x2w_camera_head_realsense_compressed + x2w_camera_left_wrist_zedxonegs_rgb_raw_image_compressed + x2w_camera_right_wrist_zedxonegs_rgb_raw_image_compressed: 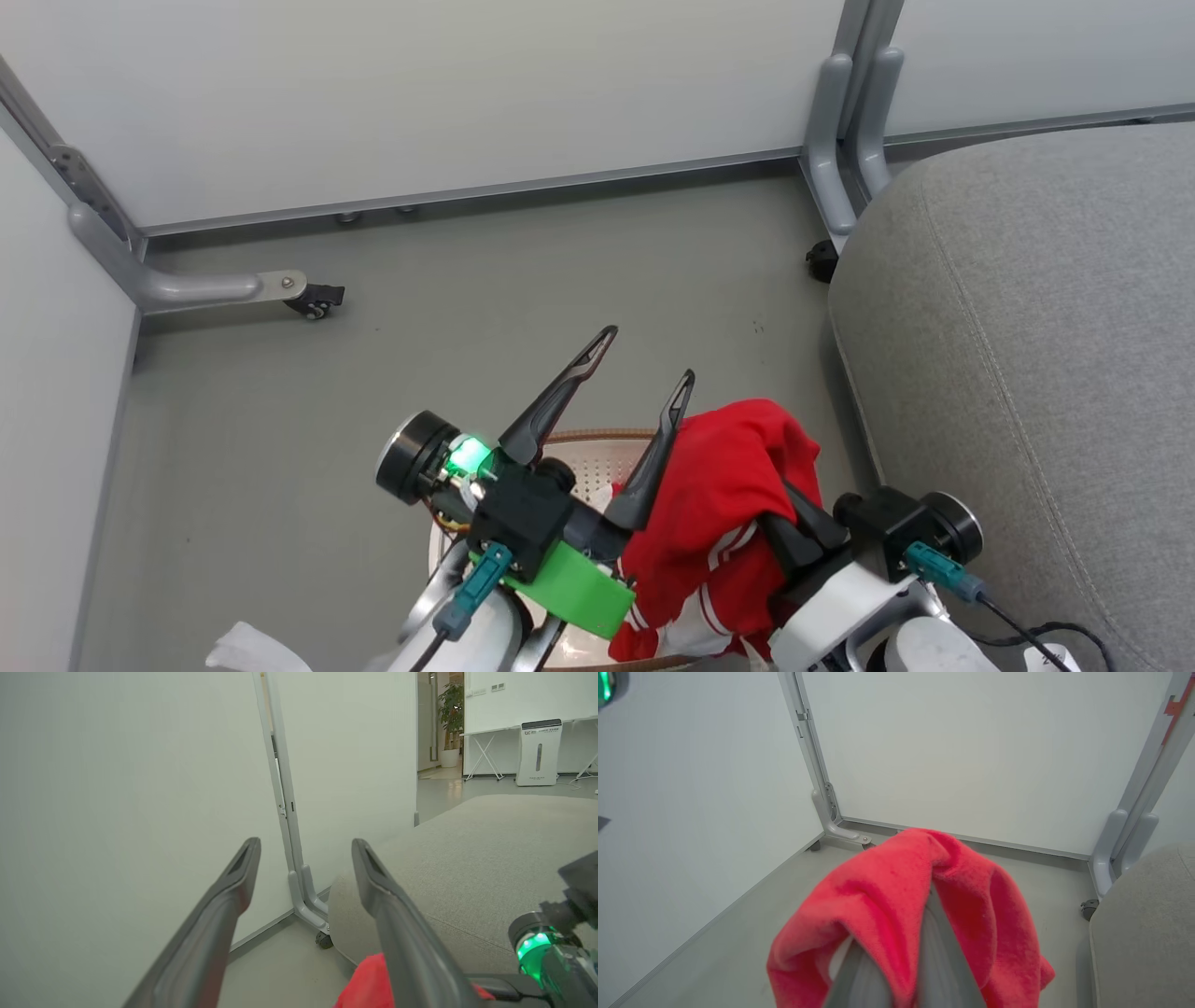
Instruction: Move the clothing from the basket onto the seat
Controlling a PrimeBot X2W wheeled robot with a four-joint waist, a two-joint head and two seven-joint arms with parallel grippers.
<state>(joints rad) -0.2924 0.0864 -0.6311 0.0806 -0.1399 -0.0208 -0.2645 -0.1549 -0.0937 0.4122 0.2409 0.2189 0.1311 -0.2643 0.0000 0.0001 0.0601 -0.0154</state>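
Right hand point(784, 523) tight on clothing point(724, 485), tips buried; left hand point(647, 357) spread; basket point(597, 436) half-hidden.

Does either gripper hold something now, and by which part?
The right gripper holds the red garment, jaws shut on a fold of plain red cloth; the rest drapes over them. The left gripper, jaws open, holds nothing.

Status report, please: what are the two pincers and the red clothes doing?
Left pincer open, empty. Right pincer shut on soft red white-striped garment, draped above oval cream perforated basket. Large grey upholstered seat to the right; path looks unobstructed.
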